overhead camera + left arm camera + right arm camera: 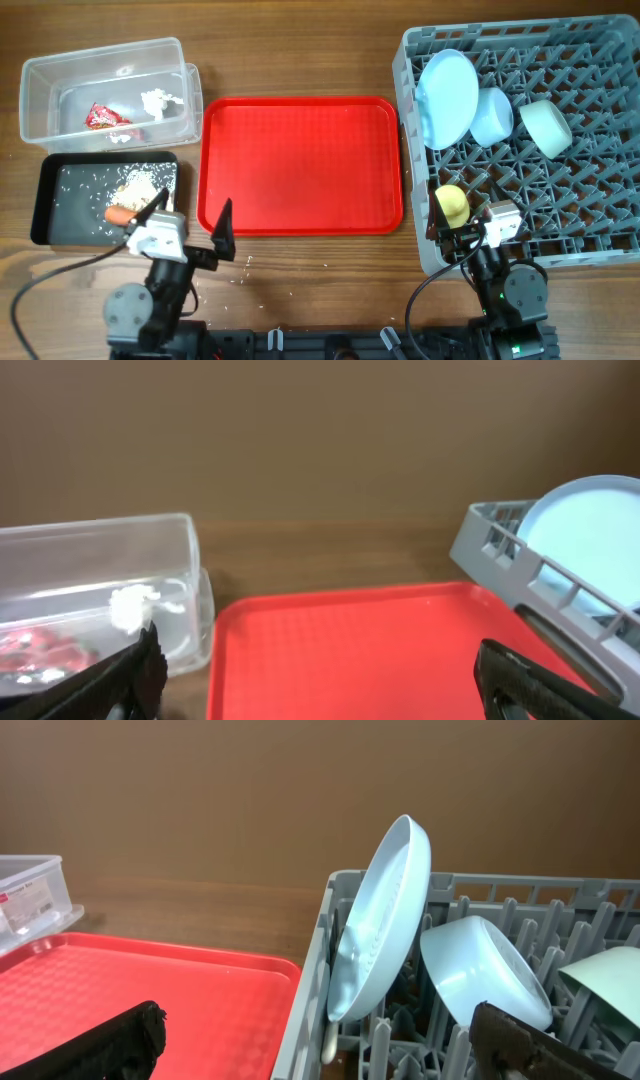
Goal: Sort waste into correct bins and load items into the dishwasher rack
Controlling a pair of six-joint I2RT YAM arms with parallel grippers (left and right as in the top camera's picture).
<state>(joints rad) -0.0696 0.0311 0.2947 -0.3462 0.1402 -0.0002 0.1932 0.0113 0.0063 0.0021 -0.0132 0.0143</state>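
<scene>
Just off the red tray's (300, 165) near-left corner hangs the left gripper (190, 212). Its fingers (120, 678) are spread wide with nothing between them. One tip lies over the red tray's edge, the other over the black tray (45, 205) to the left. That black tray holds scattered rice scraps (90, 185) and the orange carrot (120, 213), which is close beside the gripper. Left of the red tray's far corner stands the clear tub (100, 50), with the snack wrapper (105, 117) and the white tissue (158, 100) inside.

Right of the red tray sits the dishwasher rack (600, 200). The right gripper (468, 228) hovers over the rack corner nearest the robot on the tray's side, its fingers (115, 1042) also wide apart and empty. The yellow-green cup (452, 203) sits in the rack just below its fingers. Farther back, the light blue plate (447, 98) stands on edge, tilted, by the rack wall nearest the red tray. The light blue bowl (492, 115) leans beside it, and the pale green bowl (546, 127) comes next.
</scene>
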